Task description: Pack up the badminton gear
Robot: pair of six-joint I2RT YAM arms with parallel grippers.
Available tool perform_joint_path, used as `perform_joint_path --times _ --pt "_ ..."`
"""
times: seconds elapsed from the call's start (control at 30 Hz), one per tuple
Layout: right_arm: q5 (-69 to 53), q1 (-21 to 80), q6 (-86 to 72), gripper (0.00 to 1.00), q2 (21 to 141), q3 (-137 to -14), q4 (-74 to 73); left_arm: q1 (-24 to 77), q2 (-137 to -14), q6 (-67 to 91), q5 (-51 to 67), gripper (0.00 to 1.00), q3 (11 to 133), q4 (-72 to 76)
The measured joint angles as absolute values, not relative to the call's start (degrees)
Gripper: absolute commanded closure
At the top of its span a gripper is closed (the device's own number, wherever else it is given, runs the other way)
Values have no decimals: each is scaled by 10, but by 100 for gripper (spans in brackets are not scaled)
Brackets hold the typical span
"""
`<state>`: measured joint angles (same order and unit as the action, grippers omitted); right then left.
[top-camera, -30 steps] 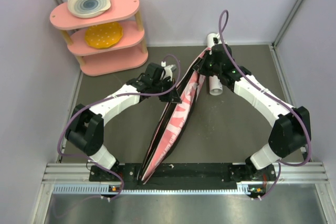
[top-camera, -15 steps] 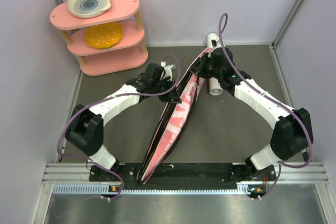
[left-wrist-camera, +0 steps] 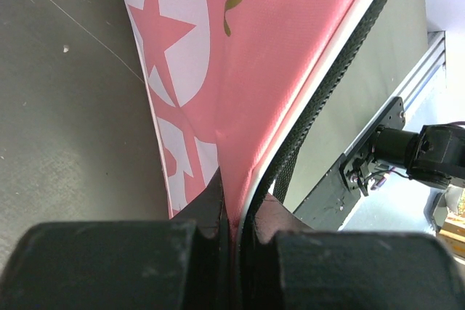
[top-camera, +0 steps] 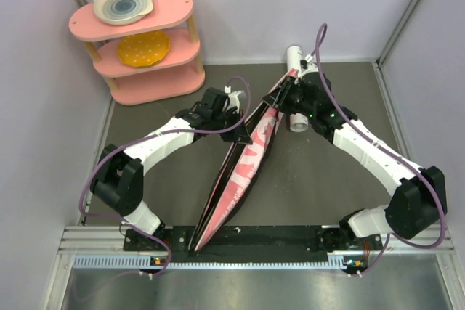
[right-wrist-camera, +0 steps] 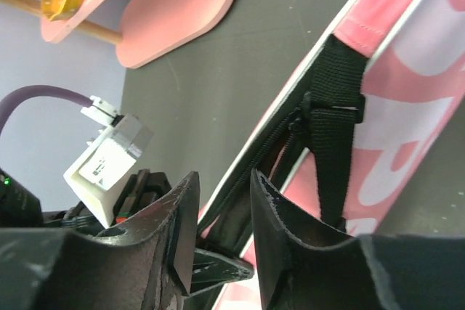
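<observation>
The long pink racket bag stands on edge, running from the near rail to the far middle. My left gripper is shut on its upper edge, pinching pink fabric and the black zip border. My right gripper is at the bag's far end, jaws a little apart, with the zip edge showing in the gap below a black strap. The white tube lies behind the bag, partly under my right arm. No rackets or shuttlecocks show.
A pink three-tier shelf stands at the far left, with a blue-white plate on top and a yellow plate below. Its base shows in the right wrist view. Walls close the left, right and far sides.
My right arm has swung outward to the right, and its gripper has shifted slightly away from the bag's far end. The left arm and the bag have stayed put.
</observation>
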<state>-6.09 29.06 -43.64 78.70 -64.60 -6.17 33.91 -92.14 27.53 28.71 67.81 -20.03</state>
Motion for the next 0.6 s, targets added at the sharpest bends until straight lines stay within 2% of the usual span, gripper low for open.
perform_joint_path --times 0.13,0.23,0.3,0.6 --pt "-39 289 -413 65 788 -670 -106 339 -921 275 288 100 678 -201" --pt "-29 289 -370 74 788 -693 -134 339 -921 275 289 100 678 -201" --pt "-24 288 -340 76 788 -707 -147 339 -921 275 289 100 678 -201" --pt "-33 302 -312 70 812 -725 -163 339 -921 275 291 100 678 -202"
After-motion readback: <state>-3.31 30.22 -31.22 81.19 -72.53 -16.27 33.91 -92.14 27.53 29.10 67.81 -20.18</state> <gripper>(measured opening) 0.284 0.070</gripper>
